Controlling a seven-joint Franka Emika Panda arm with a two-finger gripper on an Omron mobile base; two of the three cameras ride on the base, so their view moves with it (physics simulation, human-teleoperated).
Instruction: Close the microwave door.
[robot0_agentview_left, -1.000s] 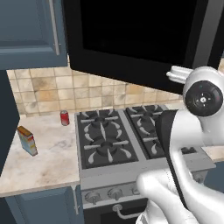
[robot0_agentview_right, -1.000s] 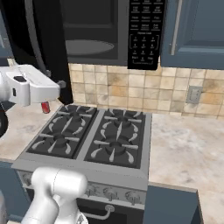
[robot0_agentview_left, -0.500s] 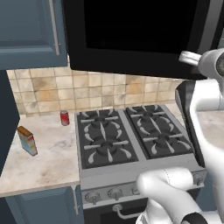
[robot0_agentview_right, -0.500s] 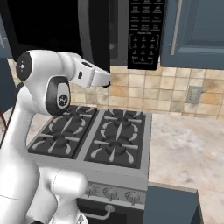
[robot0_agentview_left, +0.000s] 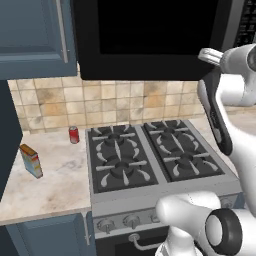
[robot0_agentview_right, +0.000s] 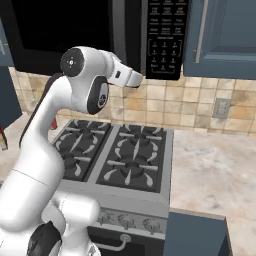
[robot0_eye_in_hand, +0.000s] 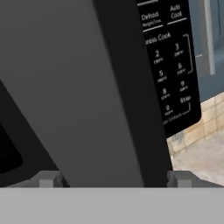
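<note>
The microwave (robot0_agentview_right: 165, 35) hangs over the stove, its keypad (robot0_eye_in_hand: 168, 74) of white-labelled buttons at the right. The microwave door (robot0_agentview_left: 150, 40) is a glossy black panel swung across the cavity and lies close to flush; I cannot tell if it is latched. Its grey vertical bar handle (robot0_agentview_right: 118, 25) stands right beside the keypad. In the hand view the handle (robot0_eye_in_hand: 87, 96) looms very close, dead ahead. My gripper (robot0_eye_in_hand: 113, 180) is open, fingertips (robot0_eye_in_hand: 48, 179) wide apart, with the handle's lower end in line between them. The cavity and turntable are hidden behind the door.
A gas stove (robot0_agentview_left: 150, 155) lies below. On the left counter stand a red can (robot0_agentview_left: 73, 134) and a small box (robot0_agentview_left: 31, 160). Blue-grey cabinets (robot0_agentview_left: 35, 35) (robot0_agentview_right: 225, 35) flank the microwave. A marble counter (robot0_agentview_right: 215, 165) and wall outlet (robot0_agentview_right: 220, 107) lie at the right.
The door has swung from wide open at the left across the cavity to nearly flush. My arm rose and swept right with it, up to the handle.
</note>
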